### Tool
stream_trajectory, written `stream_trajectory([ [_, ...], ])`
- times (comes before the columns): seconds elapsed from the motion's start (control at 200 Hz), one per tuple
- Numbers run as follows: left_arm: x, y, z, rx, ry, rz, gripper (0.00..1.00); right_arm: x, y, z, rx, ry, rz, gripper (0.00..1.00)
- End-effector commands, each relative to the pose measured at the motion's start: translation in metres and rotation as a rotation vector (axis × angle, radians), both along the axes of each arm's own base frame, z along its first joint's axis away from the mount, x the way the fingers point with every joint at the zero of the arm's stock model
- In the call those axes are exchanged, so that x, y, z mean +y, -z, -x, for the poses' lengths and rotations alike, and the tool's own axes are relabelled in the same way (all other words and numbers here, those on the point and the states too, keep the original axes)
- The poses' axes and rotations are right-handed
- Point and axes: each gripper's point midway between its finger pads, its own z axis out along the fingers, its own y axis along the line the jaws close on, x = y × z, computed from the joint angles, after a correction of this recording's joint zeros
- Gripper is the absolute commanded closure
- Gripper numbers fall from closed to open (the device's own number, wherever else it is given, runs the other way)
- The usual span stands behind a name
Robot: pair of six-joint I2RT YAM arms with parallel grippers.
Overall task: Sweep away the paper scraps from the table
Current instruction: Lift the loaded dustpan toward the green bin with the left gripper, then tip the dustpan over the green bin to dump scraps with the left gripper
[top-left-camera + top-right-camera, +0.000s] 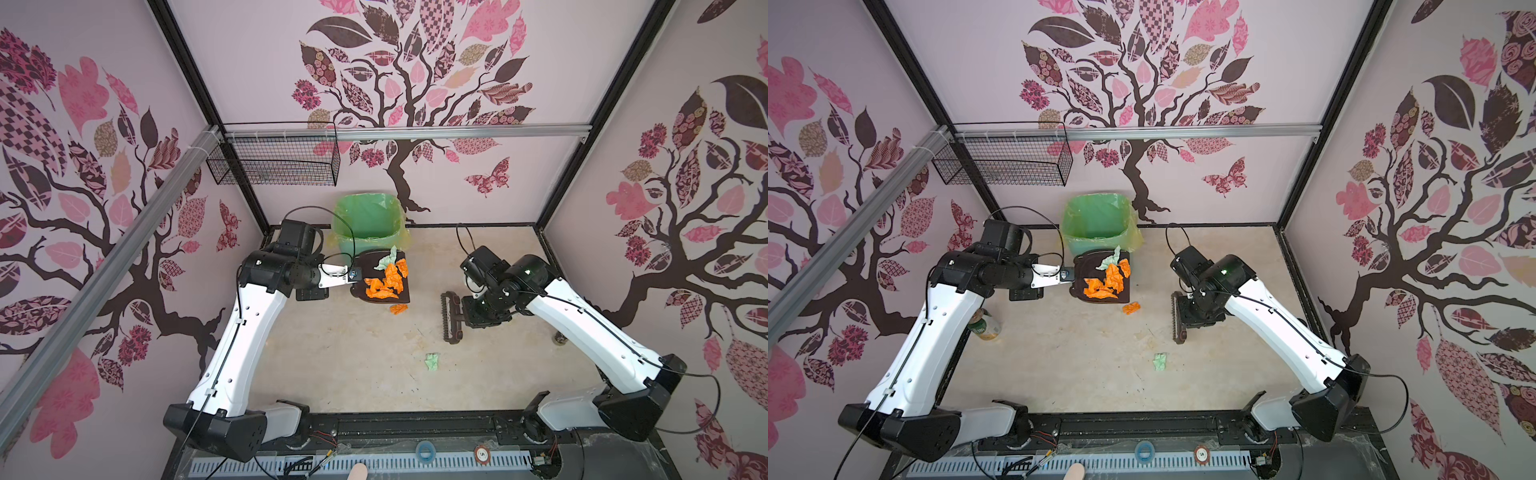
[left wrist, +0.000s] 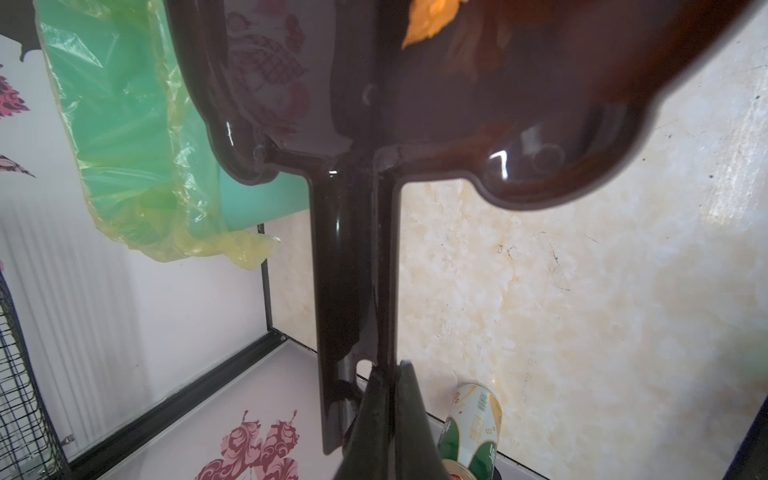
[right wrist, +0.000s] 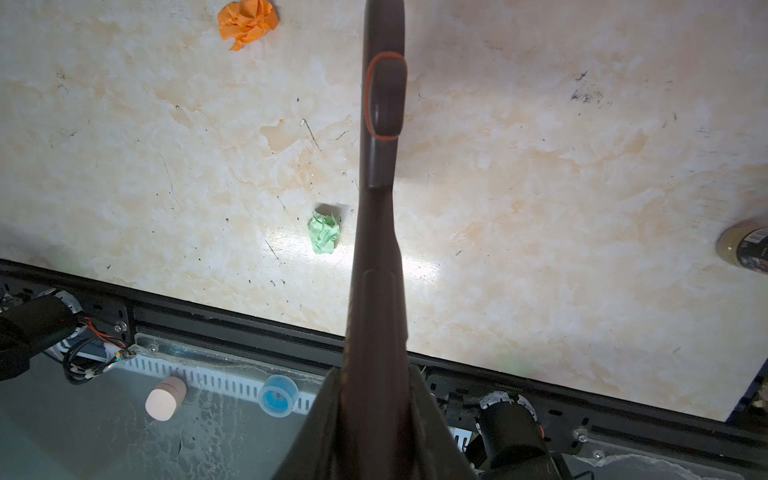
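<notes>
The left gripper point(image 2: 384, 374) is clamped on the handle of the dark brown glossy plastic dustpan point(image 1: 365, 259), whose pan is blurred and cut off in the left wrist view. The right gripper point(image 3: 374, 390) is closed around the handle of the long brown plastic brush point(image 1: 449, 316); its fingertips are hidden beneath the wrist in both top views. Most of the crumpled orange and mint paper scraps point(image 1: 386, 282) lie in the dustpan, just beside the bin point(image 1: 365, 216) with its green plastic liner. One orange wad point(image 1: 399, 308) and one mint wad point(image 1: 432, 360) lie on the beige mottled table point(image 1: 353, 395), which is scuffed with dark marks. Pink tree-patterned walls point(image 1: 124, 208) enclose it.
</notes>
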Motion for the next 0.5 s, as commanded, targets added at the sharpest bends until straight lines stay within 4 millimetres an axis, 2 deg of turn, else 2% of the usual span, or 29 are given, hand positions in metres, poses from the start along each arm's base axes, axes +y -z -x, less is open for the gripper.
stream_trajectory([
  [0.0,-0.006,-0.023,-0.006,-0.035,0.019,0.042,1.0,0.001,0.004,-0.006,0.003,-0.01,0.008,1.0],
  [0.185,-0.003,-0.042,-0.022,-0.05,-0.001,0.082,1.0,-0.001,0.006,-0.003,0.013,-0.012,0.008,1.0],
  [0.28,0.001,-0.047,-0.031,-0.037,-0.014,0.099,1.0,-0.002,0.008,-0.002,0.014,-0.011,0.002,1.0],
  [0.31,0.003,-0.043,-0.035,-0.02,-0.02,0.099,1.0,-0.001,0.008,-0.001,0.013,-0.011,-0.003,1.0],
  [0.34,0.004,-0.053,-0.039,-0.044,-0.024,0.105,1.0,-0.002,0.008,-0.001,0.016,-0.011,-0.004,1.0],
  [0.495,0.016,-0.053,-0.061,-0.033,-0.051,0.109,1.0,-0.003,0.011,0.003,0.02,-0.008,-0.009,1.0],
])
